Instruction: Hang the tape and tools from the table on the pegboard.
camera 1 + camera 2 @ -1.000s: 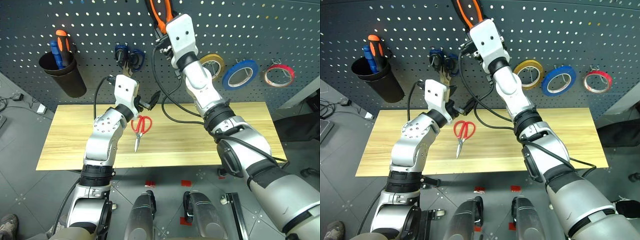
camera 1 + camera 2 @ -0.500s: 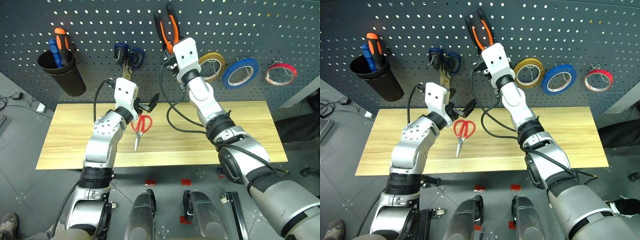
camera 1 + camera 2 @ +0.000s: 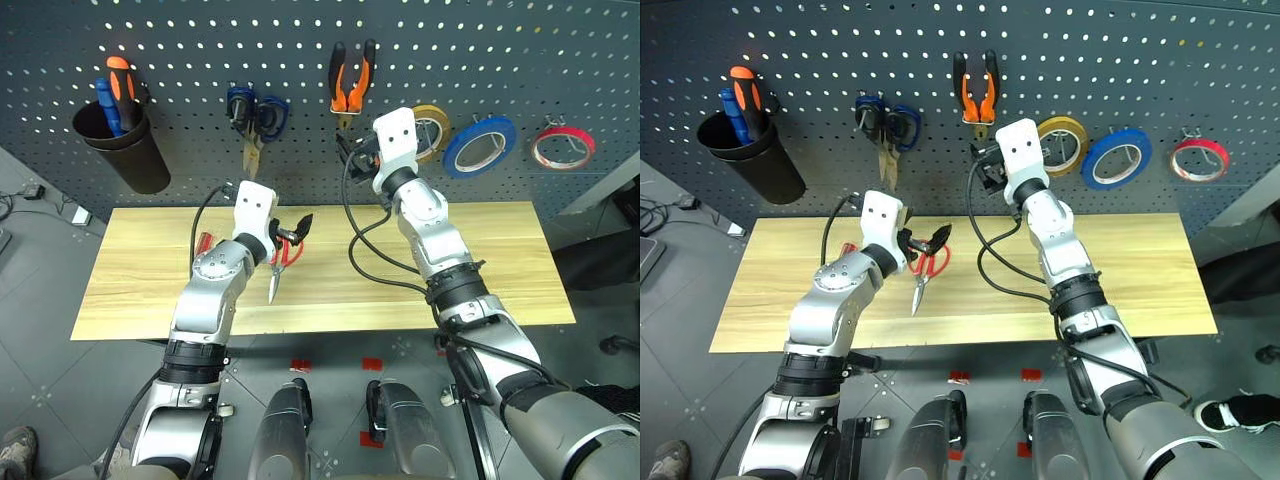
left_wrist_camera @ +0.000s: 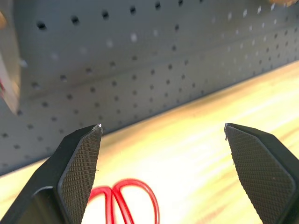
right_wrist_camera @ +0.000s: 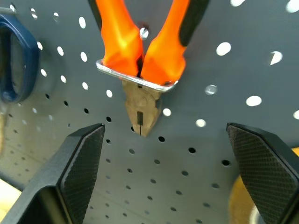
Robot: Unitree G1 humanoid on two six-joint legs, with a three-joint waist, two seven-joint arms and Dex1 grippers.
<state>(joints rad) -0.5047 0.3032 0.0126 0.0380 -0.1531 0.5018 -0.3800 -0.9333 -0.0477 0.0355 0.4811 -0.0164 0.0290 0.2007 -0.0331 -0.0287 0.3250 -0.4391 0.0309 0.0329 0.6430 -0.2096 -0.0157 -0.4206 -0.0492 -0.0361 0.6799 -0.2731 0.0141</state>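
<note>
The orange-and-black pliers (image 3: pixel 352 78) hang nose down from a hook on the pegboard (image 3: pixel 570 50). Just below them my right gripper (image 5: pixel 166 128) is open and holds nothing, its fingers apart either side of the pliers' nose (image 5: pixel 142 114). The red-handled scissors (image 3: pixel 281 258) lie on the table (image 3: pixel 500 270). My left gripper (image 3: pixel 292 228) hovers open well above their handles (image 4: pixel 124 205). A bit of the red screwdriver (image 3: pixel 203 242) shows on the table behind my left forearm. The thin red tape ring (image 3: pixel 563 148) hangs on the pegboard at far right.
Yellow tape (image 3: pixel 432 130) and blue tape (image 3: pixel 482 143) hang right of the pliers, and dark-blue scissors (image 3: pixel 255 115) hang to their left. A black cup (image 3: pixel 122 145) with orange and blue screwdrivers is mounted at far left. A black cable (image 3: pixel 365 250) loops from my right arm over the table.
My right gripper has let go of the pliers, which now hang on the pegboard, and dropped below them. My left gripper has sunk closer to the red scissors.
</note>
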